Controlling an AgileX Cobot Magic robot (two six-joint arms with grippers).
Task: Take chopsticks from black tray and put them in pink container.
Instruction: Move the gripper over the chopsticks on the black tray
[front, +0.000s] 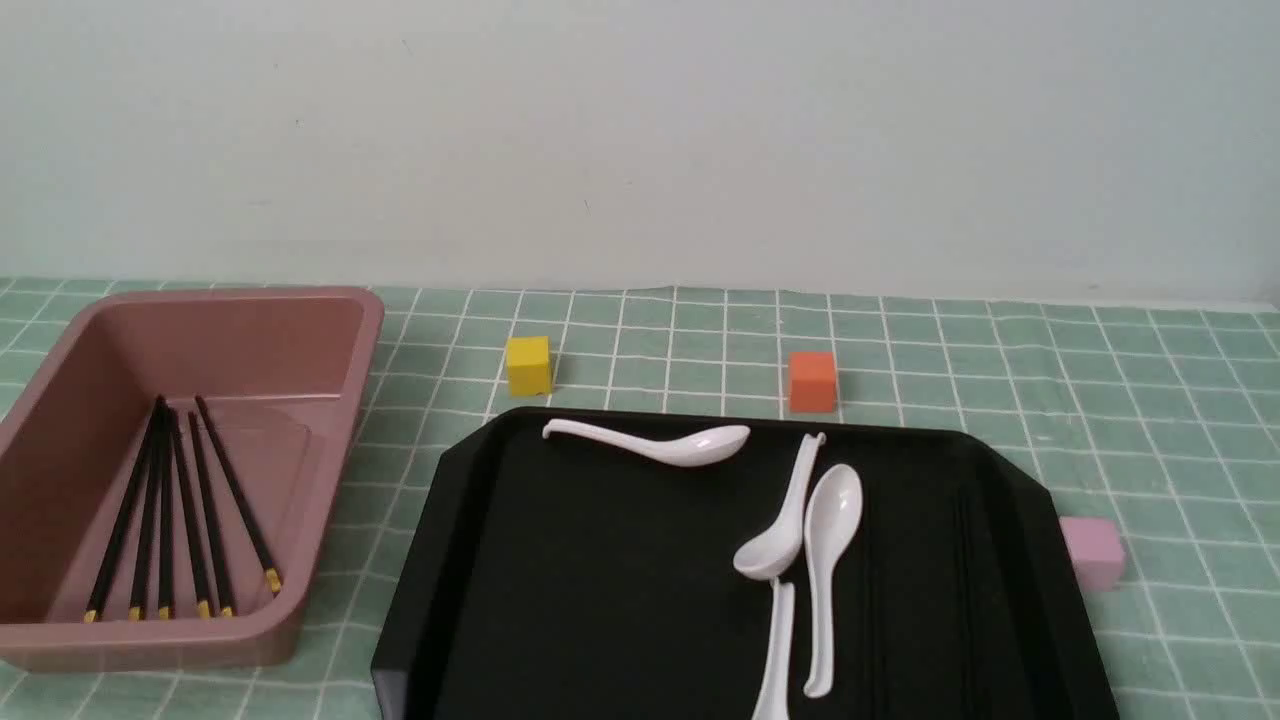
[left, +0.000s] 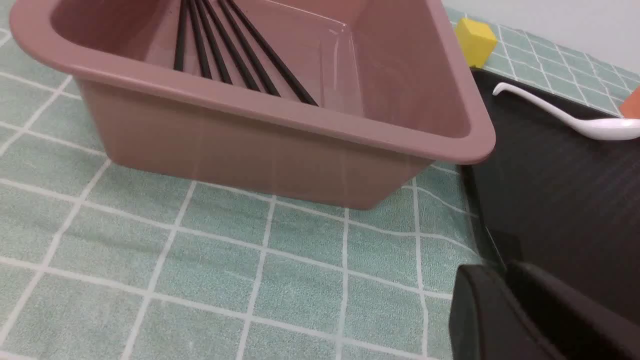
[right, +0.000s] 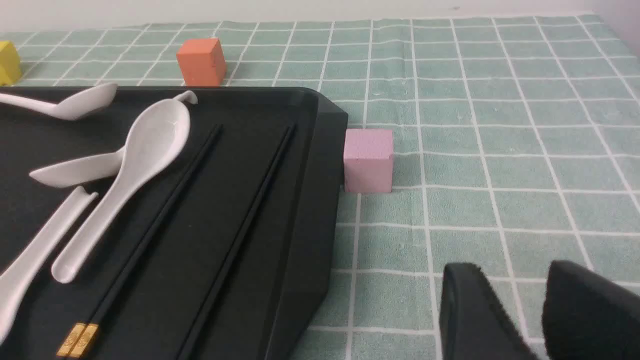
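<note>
The pink container (front: 230, 340) stands at the left and holds several black chopsticks (front: 190, 510) with their gold bands toward the near end. The black tray (front: 600, 580) fills the middle. In the right wrist view, a pair of chopsticks (right: 160, 215) and another black stick (right: 240, 220) lie along the tray's right side (right: 300, 210). My left gripper (left: 505, 272) is shut and empty, low by the tray's left edge (left: 550, 190), near the container's corner (left: 225, 145). Beyond the tray's right rim, my right gripper (right: 515, 275) hangs open over the cloth. Neither gripper shows in the front view.
Several white spoons (front: 830, 540) lie in the tray, one (front: 660, 445) near its far rim. A yellow cube (front: 528, 365) and an orange cube (front: 812, 381) sit behind the tray. A pale pink cube (right: 368, 160) touches its right rim. A green checked cloth covers the table.
</note>
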